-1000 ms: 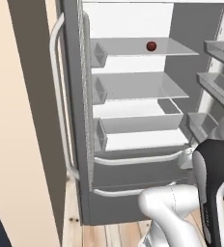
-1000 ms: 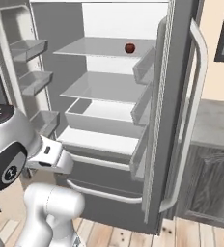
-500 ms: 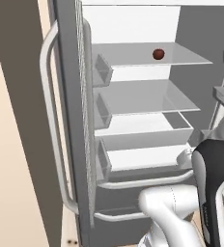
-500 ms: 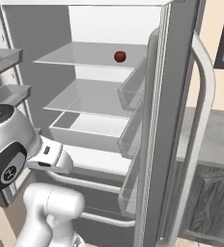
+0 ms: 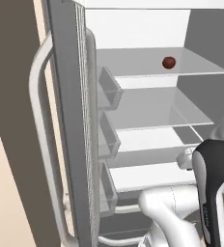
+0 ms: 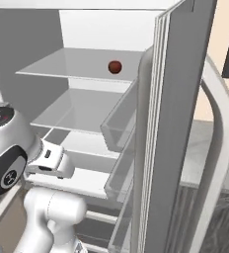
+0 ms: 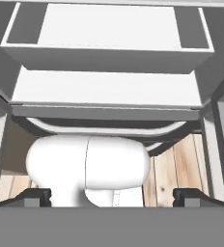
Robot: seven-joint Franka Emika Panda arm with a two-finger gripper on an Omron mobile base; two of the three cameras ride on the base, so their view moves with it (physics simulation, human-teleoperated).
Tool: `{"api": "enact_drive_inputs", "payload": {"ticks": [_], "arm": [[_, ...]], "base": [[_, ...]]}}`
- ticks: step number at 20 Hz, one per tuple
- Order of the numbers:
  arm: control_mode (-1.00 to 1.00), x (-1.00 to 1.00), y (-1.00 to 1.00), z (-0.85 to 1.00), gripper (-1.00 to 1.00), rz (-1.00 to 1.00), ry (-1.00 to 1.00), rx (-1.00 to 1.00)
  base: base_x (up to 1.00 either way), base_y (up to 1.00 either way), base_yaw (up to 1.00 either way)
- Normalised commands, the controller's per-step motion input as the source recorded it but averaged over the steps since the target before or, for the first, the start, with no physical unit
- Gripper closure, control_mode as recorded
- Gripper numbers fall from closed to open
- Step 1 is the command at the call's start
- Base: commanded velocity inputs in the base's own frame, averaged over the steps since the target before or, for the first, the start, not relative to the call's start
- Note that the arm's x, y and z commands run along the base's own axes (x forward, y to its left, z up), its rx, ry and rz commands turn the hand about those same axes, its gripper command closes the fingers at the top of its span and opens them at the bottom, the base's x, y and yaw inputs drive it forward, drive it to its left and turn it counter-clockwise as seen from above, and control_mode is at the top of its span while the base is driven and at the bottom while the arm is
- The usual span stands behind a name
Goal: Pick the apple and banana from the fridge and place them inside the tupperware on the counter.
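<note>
Base rolled closer to the fridge (image 5: 75,144); jaws wide, empty; next: reach the apple (image 5: 168,62) mid top shelf.

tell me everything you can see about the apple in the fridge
The apple is a small, round, dark red fruit with a smooth, slightly glossy skin. It sits alone on the top glass shelf of the open fridge, well away from the white rear wall. It rests on the shelf and touches nothing else. No stem or mark can be made out at this size.
</note>
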Motion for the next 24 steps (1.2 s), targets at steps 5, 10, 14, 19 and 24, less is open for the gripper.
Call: {"api": "enact_drive_inputs", "payload": {"ticks": [5, 10, 14, 19, 24], "arm": [[1.0, 0.0, 0.0, 0.0, -1.0, 0.0, 0.0, 0.0], [-1.0, 0.29, -0.01, 0.24, -1.0, 0.0, -0.19, 0.0], [-1.0, 0.34, -0.01, 0.77, -1.0, 0.0, -0.56, -0.22], [-1.0, 0.33, 0.0, 0.8, -1.0, 0.0, -0.58, -0.35], [-1.0, 0.64, -0.22, 0.91, -1.0, 0.0, -0.05, -0.05]], "base": [[0.67, -0.03, -0.12], [0.24, 0.0, -0.03], [0.0, 0.0, 0.0], [0.0, 0.0, 0.0], [0.0, 0.0, 0.0]]}}
